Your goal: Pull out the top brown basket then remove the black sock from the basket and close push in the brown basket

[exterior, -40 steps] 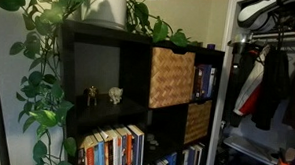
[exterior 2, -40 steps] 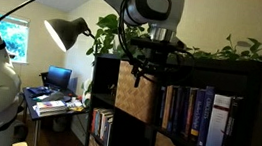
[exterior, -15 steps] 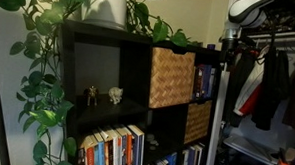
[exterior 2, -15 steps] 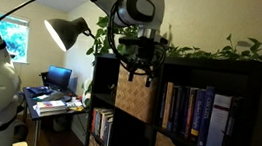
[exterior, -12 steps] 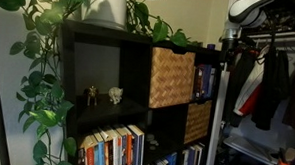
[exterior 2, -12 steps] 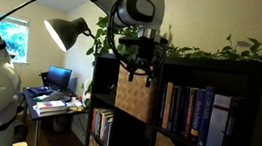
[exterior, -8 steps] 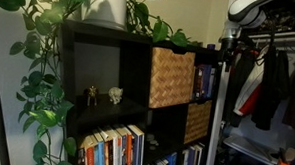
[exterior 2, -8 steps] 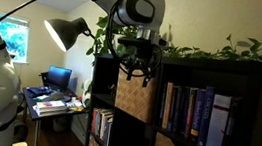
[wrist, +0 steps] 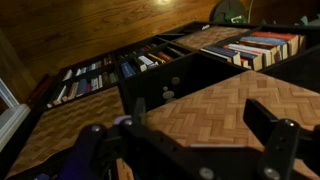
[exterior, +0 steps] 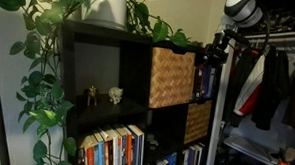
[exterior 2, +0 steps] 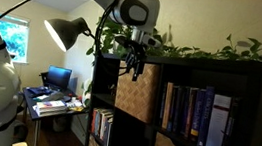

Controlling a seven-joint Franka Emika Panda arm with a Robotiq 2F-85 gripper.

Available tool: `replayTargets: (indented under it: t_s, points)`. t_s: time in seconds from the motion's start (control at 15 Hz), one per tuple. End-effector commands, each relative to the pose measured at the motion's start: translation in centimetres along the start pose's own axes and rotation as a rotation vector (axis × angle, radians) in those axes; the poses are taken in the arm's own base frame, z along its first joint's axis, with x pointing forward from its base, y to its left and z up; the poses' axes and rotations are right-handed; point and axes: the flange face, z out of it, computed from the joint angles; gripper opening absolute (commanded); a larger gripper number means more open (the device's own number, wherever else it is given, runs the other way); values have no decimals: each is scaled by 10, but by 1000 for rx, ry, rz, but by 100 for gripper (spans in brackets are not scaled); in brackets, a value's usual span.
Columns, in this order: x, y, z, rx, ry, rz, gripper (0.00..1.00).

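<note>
Wrist view puts my fingers (wrist: 93,148) at the bottom edge, spread wide, one to each side, with nothing between them. Past them runs the fine checkered weave of the top brown basket (wrist: 235,108).

In an exterior view, a trailing plant (exterior: 49,48) in a white pot (exterior: 106,9) covers the top of the black shelf (exterior: 99,35). In the shelf's upper row, the left cubby holds two small figurines (exterior: 104,94). The next cubby to the right holds the top brown basket (exterior: 172,78), sticking partway out with its woven front turned out toward the room. It is cube-shaped, so no side reads as the long one. Right of it in the same row stands a row of books (exterior: 206,81), and under those books sits a darker woven basket (exterior: 197,122).

My arm (exterior 2: 139,11) comes in from the upper left, above the shelf's top, in an exterior view. The wrist is bent over so that the fingers (exterior 2: 135,68) hang downward in front of the shelf, level with the basket's upper edge. I cannot tell whether they touch it.

The book spines carry lettering, but it is too small to read.
</note>
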Motion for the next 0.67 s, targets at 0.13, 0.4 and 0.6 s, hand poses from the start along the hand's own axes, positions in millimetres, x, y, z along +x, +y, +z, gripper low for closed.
replayTargets:
  t_s: [0.13,0.4,0.6]
  points:
    - [-2,-39,1,85,103,199,100]
    - [1,-35,0,50,76,142,100]
    - [4,-38,-1,64,91,170,100]
